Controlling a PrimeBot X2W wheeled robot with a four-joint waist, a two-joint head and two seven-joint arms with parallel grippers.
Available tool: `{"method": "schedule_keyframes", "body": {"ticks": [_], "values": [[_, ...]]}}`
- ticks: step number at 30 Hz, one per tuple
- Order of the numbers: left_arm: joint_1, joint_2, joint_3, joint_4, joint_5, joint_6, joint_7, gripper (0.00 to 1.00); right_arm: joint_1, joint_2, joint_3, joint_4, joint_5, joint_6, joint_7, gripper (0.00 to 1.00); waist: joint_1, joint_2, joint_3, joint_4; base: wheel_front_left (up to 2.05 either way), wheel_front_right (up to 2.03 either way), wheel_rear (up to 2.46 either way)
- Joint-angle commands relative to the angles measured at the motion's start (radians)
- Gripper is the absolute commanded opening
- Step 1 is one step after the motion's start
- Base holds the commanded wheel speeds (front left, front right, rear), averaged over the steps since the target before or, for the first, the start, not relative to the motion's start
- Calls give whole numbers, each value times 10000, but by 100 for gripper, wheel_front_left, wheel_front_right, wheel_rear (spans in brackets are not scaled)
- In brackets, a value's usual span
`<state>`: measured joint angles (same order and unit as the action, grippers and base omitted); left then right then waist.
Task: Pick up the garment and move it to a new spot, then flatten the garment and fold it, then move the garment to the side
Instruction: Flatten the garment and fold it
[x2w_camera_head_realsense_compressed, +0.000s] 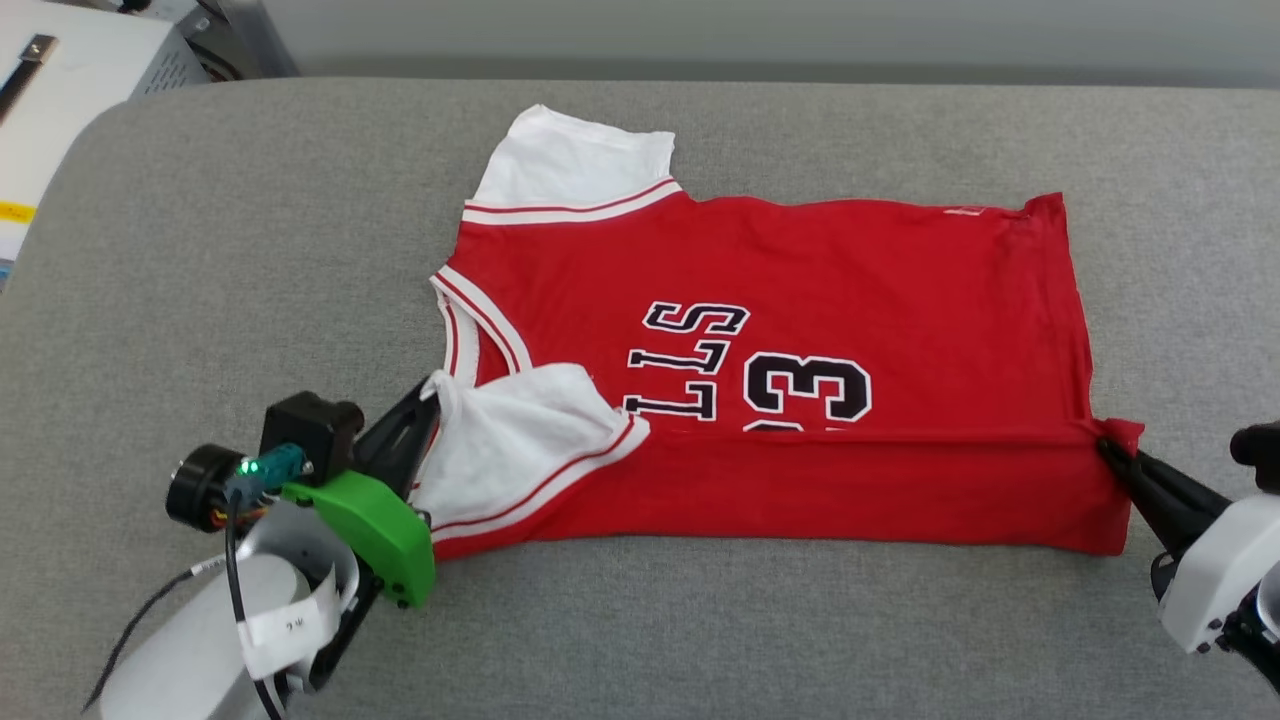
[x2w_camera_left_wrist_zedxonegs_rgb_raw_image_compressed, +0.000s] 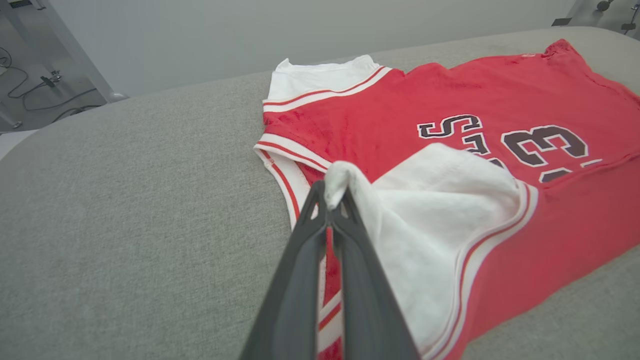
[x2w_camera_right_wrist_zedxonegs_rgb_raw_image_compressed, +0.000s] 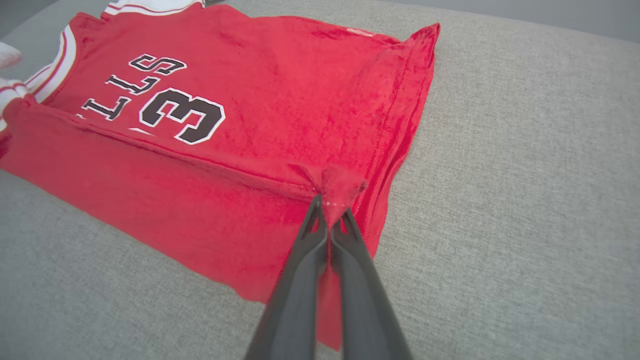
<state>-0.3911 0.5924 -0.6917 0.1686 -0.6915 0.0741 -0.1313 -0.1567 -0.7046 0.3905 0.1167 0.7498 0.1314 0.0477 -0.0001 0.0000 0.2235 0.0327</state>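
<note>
Garment (x2w_camera_head_realsense_compressed: 850, 290) lies sideways on the grey counter (x2w_camera_head_realsense_compressed: 250, 250), its near long edge folded up over the chest print (part of the lettering is hidden). Left pincer (x2w_camera_left_wrist_zedxonegs_rgb_raw_image_compressed: 330, 197) is clamped on the near white sleeve (x2w_camera_head_realsense_compressed: 510, 420). The right pincer (x2w_camera_right_wrist_zedxonegs_rgb_raw_image_compressed: 331, 210) pinches the folded hem corner, red cloth bunched between its fingers.

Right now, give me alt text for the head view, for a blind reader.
A red jersey lies on a grey padded surface, its near edge folded over. The left gripper pinches its white sleeve, the right gripper its hem corner.
</note>
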Motion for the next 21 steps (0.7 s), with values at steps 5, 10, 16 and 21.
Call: {"method": "schedule_keyframes", "body": {"ticks": [5,10,16,21], "values": [[-1261,-479,114,1662,235,-532,-480,0,-1023,197,51,431,-41,-7,158,0,1,0,1088,-255,0,0,0],[-1777,-1014,5,3382,302,-990,-885,0,-1658,373,468,1018,-1,-7,285,0,1,0,1430,-339,0,0,0],[-1841,-1552,-293,4955,451,-1407,-1135,0,-1949,522,963,1737,72,-7,63,0,1,0,1414,-330,0,0,0],[-1831,-1773,-145,5401,513,-1526,-1270,100,-1980,638,1052,2029,268,-7,-356,100,1,0,1068,-200,0,0,0]]}}
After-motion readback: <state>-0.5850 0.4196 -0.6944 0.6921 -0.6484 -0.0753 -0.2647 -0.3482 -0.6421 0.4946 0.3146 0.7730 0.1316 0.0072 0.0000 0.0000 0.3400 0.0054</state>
